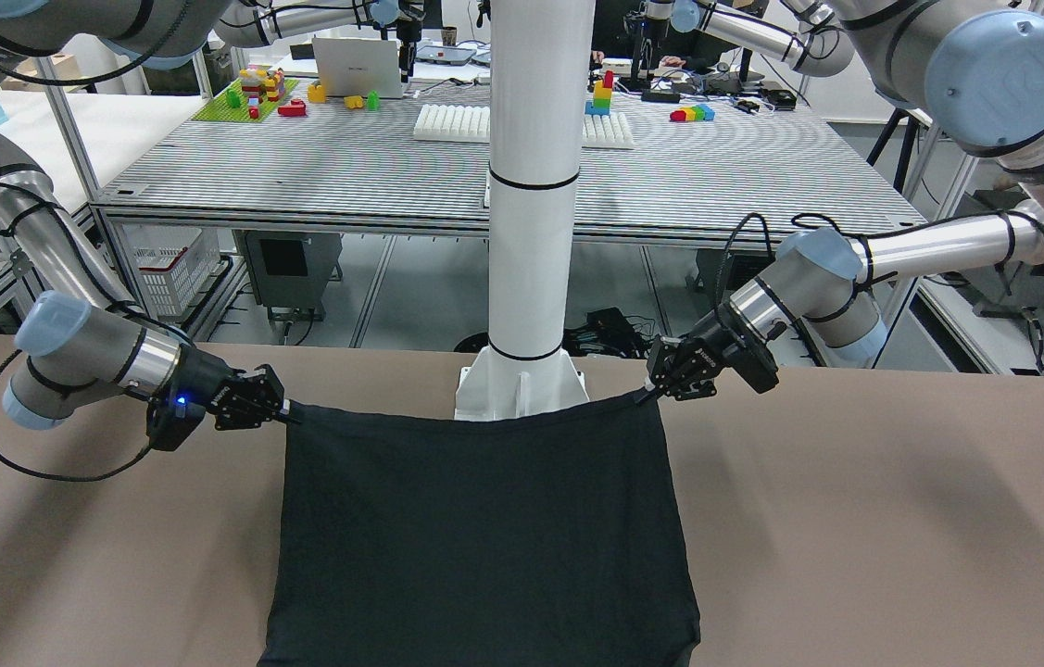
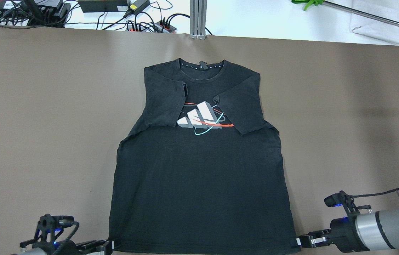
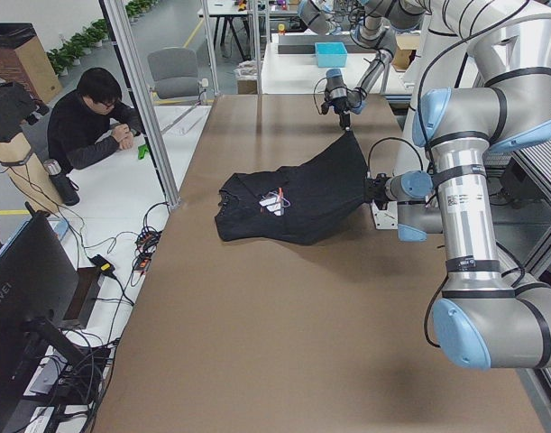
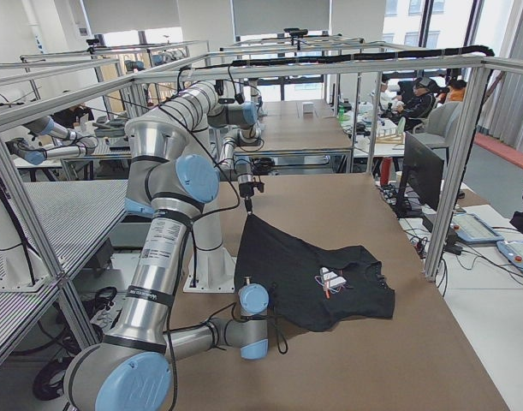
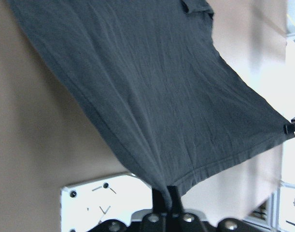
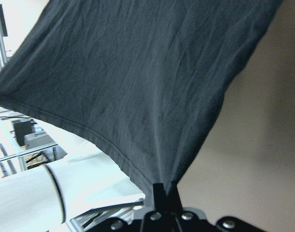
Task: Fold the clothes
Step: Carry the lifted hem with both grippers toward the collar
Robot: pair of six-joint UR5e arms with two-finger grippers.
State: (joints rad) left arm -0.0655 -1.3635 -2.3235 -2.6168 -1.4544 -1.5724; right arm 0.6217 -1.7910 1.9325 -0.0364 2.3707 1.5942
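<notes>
left fingers (image 5: pixel 159 200) and right fingers (image 6: pixel 159 193) each pinch a bottom corner of the shirt (image 2: pixel 199 184). if one thin grip slips, the fold goes crooked.

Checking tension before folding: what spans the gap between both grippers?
The black shirt, its hem pinched by left gripper and right gripper; front-facing view.

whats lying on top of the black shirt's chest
On the black shirt, both short sleeves lie folded inward over the chest: one sleeve, the other sleeve. They overlap the printed logo at its edges; any print beneath them is hidden.
</notes>
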